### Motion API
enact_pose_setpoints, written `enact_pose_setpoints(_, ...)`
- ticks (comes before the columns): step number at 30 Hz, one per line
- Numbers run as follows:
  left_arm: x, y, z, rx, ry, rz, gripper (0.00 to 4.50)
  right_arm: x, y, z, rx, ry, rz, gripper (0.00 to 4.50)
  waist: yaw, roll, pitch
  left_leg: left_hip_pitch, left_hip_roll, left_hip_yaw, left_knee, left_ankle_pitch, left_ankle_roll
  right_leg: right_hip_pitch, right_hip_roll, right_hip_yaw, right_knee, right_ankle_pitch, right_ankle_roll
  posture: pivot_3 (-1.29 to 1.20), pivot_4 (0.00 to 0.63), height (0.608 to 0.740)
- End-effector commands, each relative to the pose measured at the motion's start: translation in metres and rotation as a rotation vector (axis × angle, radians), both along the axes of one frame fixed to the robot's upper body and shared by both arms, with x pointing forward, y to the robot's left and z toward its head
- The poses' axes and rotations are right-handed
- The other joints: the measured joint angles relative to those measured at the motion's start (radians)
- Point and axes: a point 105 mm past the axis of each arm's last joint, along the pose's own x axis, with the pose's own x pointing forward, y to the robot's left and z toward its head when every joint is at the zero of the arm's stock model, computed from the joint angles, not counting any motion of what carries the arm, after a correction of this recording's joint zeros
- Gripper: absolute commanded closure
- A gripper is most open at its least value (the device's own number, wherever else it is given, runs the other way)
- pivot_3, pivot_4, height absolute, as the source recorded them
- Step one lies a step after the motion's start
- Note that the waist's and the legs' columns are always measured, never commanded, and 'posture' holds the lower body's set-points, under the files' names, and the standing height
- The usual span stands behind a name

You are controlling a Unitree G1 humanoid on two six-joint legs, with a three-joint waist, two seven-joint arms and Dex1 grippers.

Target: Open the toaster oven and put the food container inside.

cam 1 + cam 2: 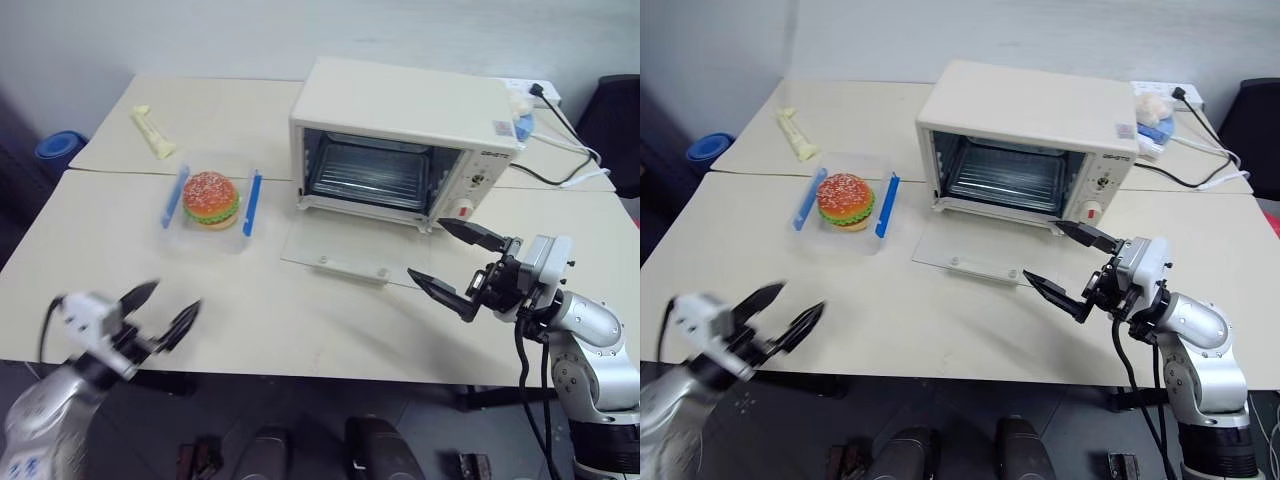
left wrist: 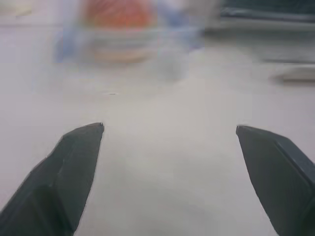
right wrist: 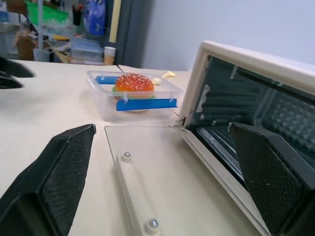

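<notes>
The cream-white toaster oven [image 1: 410,120] stands at the back of the table with its glass door [image 1: 345,250] dropped flat on the tabletop and the wire rack showing inside. Left of it sits the food container [image 1: 211,200], a clear box with two blue clips and a toy hamburger in it, seen too in the right wrist view [image 3: 134,93]. My left gripper [image 1: 160,312] is open and empty near the table's front left edge, well short of the container. My right gripper [image 1: 462,265] is open and empty just right of the lowered door, in front of the oven's knob panel.
A pale yellow wrapped bar [image 1: 153,131] lies at the back left of the table. A power strip with black cables [image 1: 545,100] sits behind the oven on the right. A blue object [image 1: 60,148] is on the floor at left.
</notes>
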Motion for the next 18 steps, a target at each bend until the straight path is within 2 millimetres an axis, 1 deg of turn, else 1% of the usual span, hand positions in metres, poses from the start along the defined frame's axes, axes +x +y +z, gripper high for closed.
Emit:
enact_pose_setpoints(1,-0.013,0.015,0.025,-0.044,-0.076,0.078,0.01,-0.003,0.007,0.002,-0.041,-0.06,0.058,0.0,0.015,0.0,0.0,0.0,0.0,-0.001,0.0,0.0,0.0,0.001,0.0,-0.001,-0.001,0.0,0.0,0.0,0.15,0.74)
enact_pose_setpoints(2,-0.013,0.014,0.028,-0.078,-0.077,0.073,0.01,-0.003,0.008,0.001,-0.039,-0.059,0.067,0.0,0.02,0.0,0.0,0.001,0.0,-0.001,0.001,0.0,0.0,0.002,0.0,-0.001,-0.001,0.0,0.0,0.0,0.15,0.74)
enact_pose_setpoints(4,-0.008,0.006,0.034,-0.132,-0.079,0.033,0.01,-0.004,0.011,0.0,-0.048,-0.075,0.088,0.0,0.022,0.0,0.0,0.002,-0.001,-0.003,0.001,0.0,0.0,0.004,-0.001,-0.002,-0.002,0.0,0.0,0.0,0.15,0.74)
enact_pose_setpoints(5,-0.003,0.001,0.038,-0.189,-0.083,0.016,0.01,-0.006,0.014,0.0,-0.043,-0.072,0.106,0.0,0.02,0.0,0.0,0.002,-0.001,-0.003,0.001,0.0,0.001,0.005,-0.001,-0.002,-0.003,0.0,0.0,0.0,0.15,0.74)
enact_pose_setpoints(7,0.008,-0.008,0.042,-0.233,-0.029,-0.002,0.01,-0.008,0.018,0.0,-0.032,-0.071,0.129,0.0,0.017,0.0,0.0,0.002,-0.001,-0.003,0.001,-0.001,0.0,0.005,-0.001,-0.002,-0.003,0.0,0.0,0.0,0.15,0.74)
enact_pose_setpoints(9,0.025,-0.02,0.05,-0.286,0.016,-0.016,0.01,-0.009,0.02,0.001,-0.017,-0.064,0.133,0.0,0.014,0.0,0.0,0.002,0.0,-0.004,0.0,-0.001,-0.001,0.005,0.0,-0.002,-0.002,0.0,-0.001,0.0,0.15,0.74)
enact_pose_setpoints(12,0.057,-0.043,0.069,-0.373,0.069,-0.021,0.01,-0.009,0.02,0.002,-0.011,-0.057,0.124,0.0,0.018,0.0,0.0,0.002,0.0,-0.005,0.0,0.0,-0.001,0.004,0.0,-0.003,0.0,0.0,-0.001,0.0,0.15,0.74)
enact_pose_setpoints(15,0.081,-0.055,0.078,-0.468,0.142,0.035,0.01,-0.008,0.018,0.001,-0.017,-0.054,0.109,0.0,0.015,0.0,0.0,0.002,-0.001,-0.005,0.001,0.0,-0.002,0.004,0.0,-0.003,0.0,0.0,0.0,0.0,0.15,0.74)
enact_pose_setpoints(16,0.085,-0.057,0.079,-0.489,0.163,0.05,0.01,-0.008,0.017,0.0,-0.018,-0.053,0.107,0.0,0.012,0.0,0.0,0.003,-0.002,-0.005,0.001,0.0,-0.003,0.004,0.0,-0.003,0.001,0.0,0.0,0.0,0.15,0.74)
enact_pose_setpoints(18,0.1,-0.064,0.084,-0.559,0.196,0.104,0.01,-0.01,0.017,-0.001,-0.021,-0.046,0.102,0.0,0.005,0.0,0.0,0.001,-0.001,-0.004,0.001,0.002,-0.008,0.002,0.001,-0.002,0.001,0.0,0.0,0.0,0.15,0.74)
